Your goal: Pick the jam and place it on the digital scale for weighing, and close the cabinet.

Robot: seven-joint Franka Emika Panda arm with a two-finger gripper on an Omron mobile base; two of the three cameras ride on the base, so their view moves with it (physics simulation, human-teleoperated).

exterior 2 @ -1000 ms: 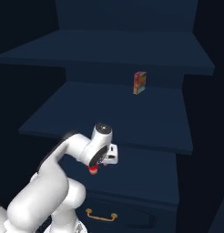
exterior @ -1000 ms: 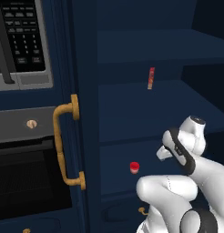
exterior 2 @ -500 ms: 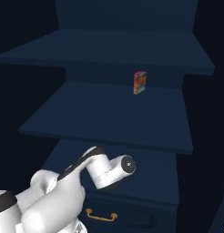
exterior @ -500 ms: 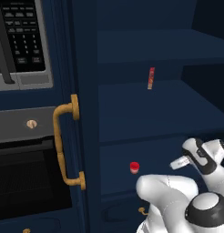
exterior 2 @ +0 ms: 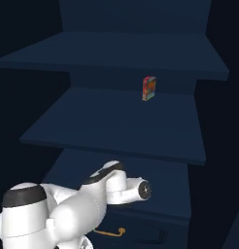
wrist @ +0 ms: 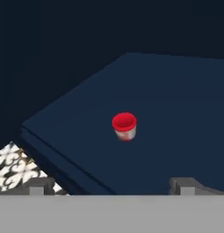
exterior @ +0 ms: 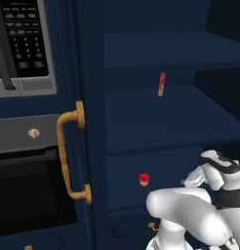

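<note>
Your gripper [wrist: 111,184] stands fully spread with nothing in it; in the hand view the two dark tips sit wide apart at the bottom, and the jam [wrist: 124,126] stands upright between and beyond them on the lower shelf [wrist: 177,113] of the cabinet [exterior: 92,122], well clear of both fingers. In the left base view the jam [exterior: 144,179] sits toward the left of that shelf, not far from the open door's brass handle [exterior: 69,154], with your hand off to the right.

The jar is far smaller than your jaws, so your main risk is a clumsy approach: come in off-centre and one finger will nudge it and tip or skid it toward the back before you close. Come in too low and the tips will scrape the shelf surface; too high and you will pinch only the red lid and it may slip out.

Watch the shelf above as well; your wrist has little headroom, and lifting early could knock it. The thin red-orange packet [exterior: 162,84] on the upper shelf is not your target. The digital scale is not in sight, so plan the carry-out cautiously.
</note>
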